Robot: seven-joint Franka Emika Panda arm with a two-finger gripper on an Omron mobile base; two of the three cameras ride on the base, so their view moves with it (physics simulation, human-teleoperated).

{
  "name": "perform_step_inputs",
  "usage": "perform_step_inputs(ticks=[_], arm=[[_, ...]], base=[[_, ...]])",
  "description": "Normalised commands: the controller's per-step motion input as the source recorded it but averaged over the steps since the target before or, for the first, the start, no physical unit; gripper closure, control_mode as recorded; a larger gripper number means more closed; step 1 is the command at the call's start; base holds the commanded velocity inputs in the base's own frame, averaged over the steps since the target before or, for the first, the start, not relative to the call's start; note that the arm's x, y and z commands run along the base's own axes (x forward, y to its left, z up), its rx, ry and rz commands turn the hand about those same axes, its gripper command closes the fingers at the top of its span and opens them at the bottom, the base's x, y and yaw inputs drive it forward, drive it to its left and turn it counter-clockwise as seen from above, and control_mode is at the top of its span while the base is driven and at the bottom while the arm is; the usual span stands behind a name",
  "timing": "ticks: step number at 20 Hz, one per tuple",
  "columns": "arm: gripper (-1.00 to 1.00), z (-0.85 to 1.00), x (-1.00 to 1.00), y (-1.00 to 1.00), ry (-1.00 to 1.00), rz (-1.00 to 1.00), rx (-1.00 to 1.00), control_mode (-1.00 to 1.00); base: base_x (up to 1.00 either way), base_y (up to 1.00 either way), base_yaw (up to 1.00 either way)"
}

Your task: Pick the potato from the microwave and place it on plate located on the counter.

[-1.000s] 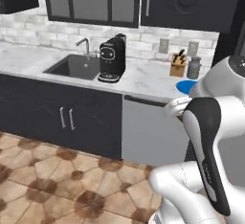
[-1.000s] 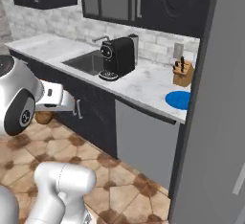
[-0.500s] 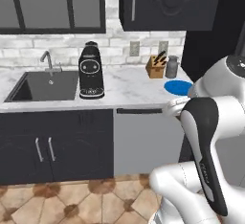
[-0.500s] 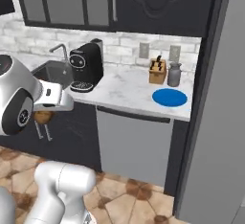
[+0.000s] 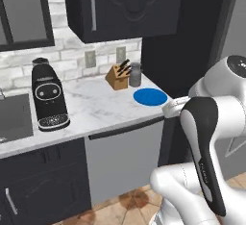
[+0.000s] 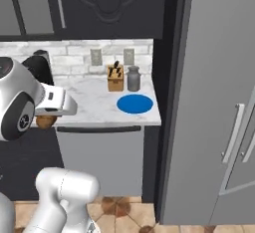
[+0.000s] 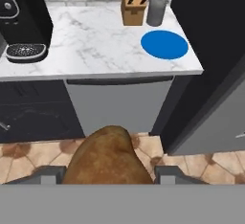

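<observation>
Potato (image 7: 106, 155) is held between the gripper (image 7: 109, 174) fingers, in transport; the plate (image 7: 164, 44) ahead must be reached next.

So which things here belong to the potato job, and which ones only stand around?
For the job:
- potato, held in the tool
- blue plate, nothing on it yet
- marble counter, where the plate lies

Only standing around:
- coffee machine
- knife block
- grey canister beside the block
- dishwasher under the counter
- fridge
</observation>
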Motion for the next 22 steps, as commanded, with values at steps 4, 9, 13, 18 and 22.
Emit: perform_step_inputs(ticks=[4, 9, 13, 18, 22], arm=[[1.00, 0.00, 0.00, 0.00, 0.00, 0.00, 0.00, 1.00], [1.00, 0.00, 0.00, 0.00, 0.00, 0.00, 0.00, 1.00], [1.00, 0.00, 0.00, 0.00, 0.00, 0.00, 0.00, 1.00], [1.00, 0.00, 0.00, 0.00, 0.00, 0.00, 0.00, 1.00], [1.00, 0.00, 0.00, 0.00, 0.00, 0.00, 0.00, 1.00]], base=[[0.63, -0.07, -0.36], [0.63, 0.00, -0.12], [0.56, -0.24, 0.00], [0.53, -0.32, 0.01], [0.47, -0.46, 0.06]])
